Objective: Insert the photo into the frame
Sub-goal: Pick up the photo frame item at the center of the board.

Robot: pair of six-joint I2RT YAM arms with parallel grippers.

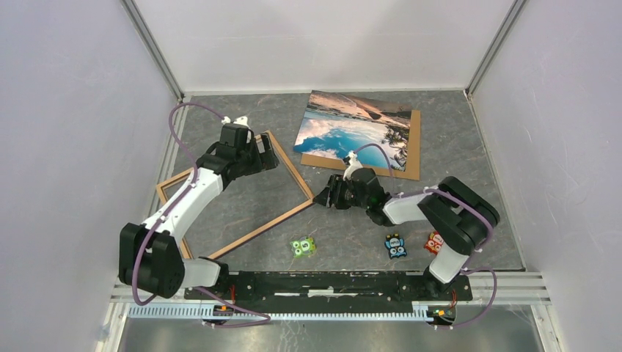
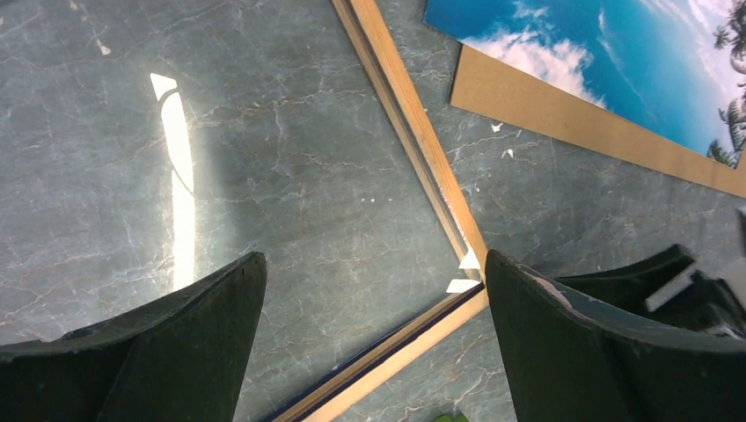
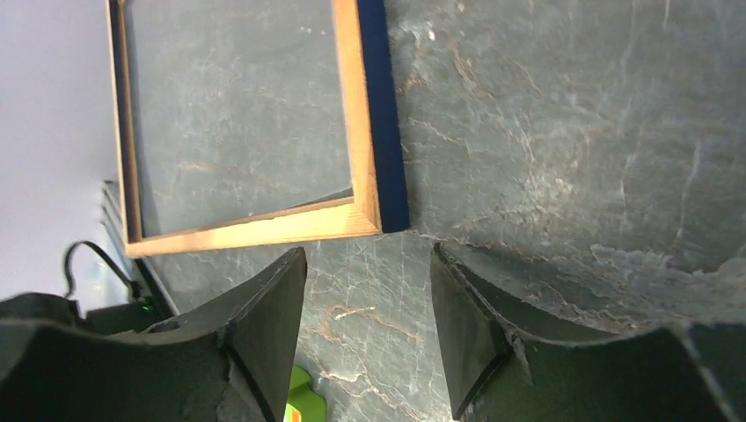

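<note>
Left claw (image 2: pixel 374 257), right claw (image 3: pixel 368 253) gape empty by frame (image 3: pixel 369 114); photo (image 1: pixel 352 128) lies on cardboard (image 1: pixel 413 147); green toy (image 1: pixel 303 246) nearby.

Plain white walls (image 1: pixel 323 37) box in a grey marbled tabletop (image 1: pixel 352 242) on three sides.

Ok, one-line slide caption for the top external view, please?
Left claw and right claw open by the frame, lying wood side up; the photo sits on the cardboard backing board beyond.

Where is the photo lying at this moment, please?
In the top view, the photo lies face up on the cardboard backing board at the far side, right of centre, just beyond the right gripper and right of the frame.
</note>
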